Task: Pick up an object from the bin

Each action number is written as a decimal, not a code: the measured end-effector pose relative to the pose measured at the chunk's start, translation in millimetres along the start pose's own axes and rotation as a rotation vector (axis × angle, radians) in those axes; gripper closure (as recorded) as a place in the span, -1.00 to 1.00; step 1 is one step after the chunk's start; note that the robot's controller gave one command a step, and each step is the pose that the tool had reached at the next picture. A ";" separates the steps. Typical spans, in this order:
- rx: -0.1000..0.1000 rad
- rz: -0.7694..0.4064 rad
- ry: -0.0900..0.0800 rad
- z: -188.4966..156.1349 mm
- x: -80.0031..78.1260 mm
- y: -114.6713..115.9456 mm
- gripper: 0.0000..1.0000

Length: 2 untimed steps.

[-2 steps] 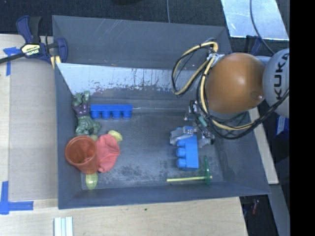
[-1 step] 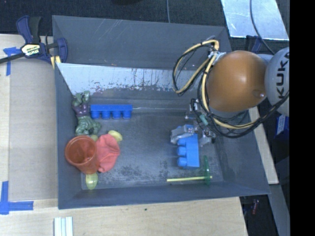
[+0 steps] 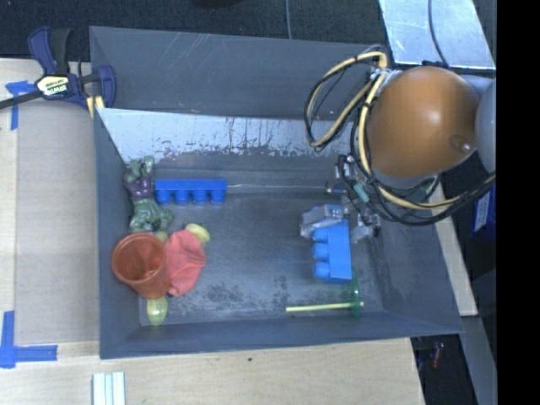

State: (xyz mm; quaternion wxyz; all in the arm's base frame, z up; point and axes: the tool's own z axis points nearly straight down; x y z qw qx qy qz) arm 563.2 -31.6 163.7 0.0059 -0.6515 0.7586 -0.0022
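My gripper (image 3: 341,224) is low in the right half of the bin, under the arm's orange dome. It stands open, with one silver finger (image 3: 319,220) left of the far end of a blue toy brick (image 3: 332,258) and the other finger to the right of it. The brick lies lengthwise on the bin floor, its near end free. Just in front of it, by the front wall, lies a thin yellow-green stick (image 3: 319,309) with a green tip.
A long blue studded brick (image 3: 190,192) lies at the back left beside a green and purple figure (image 3: 145,199). A red cup (image 3: 139,264), a pink cloth (image 3: 186,260) and a small yellow-green ball (image 3: 156,310) are heaped at the front left.
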 end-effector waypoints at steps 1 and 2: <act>0.007 0.000 0.000 -44.9 -0.3 -2.3 1.00; 0.010 0.000 0.000 -77.8 -0.4 -3.3 1.00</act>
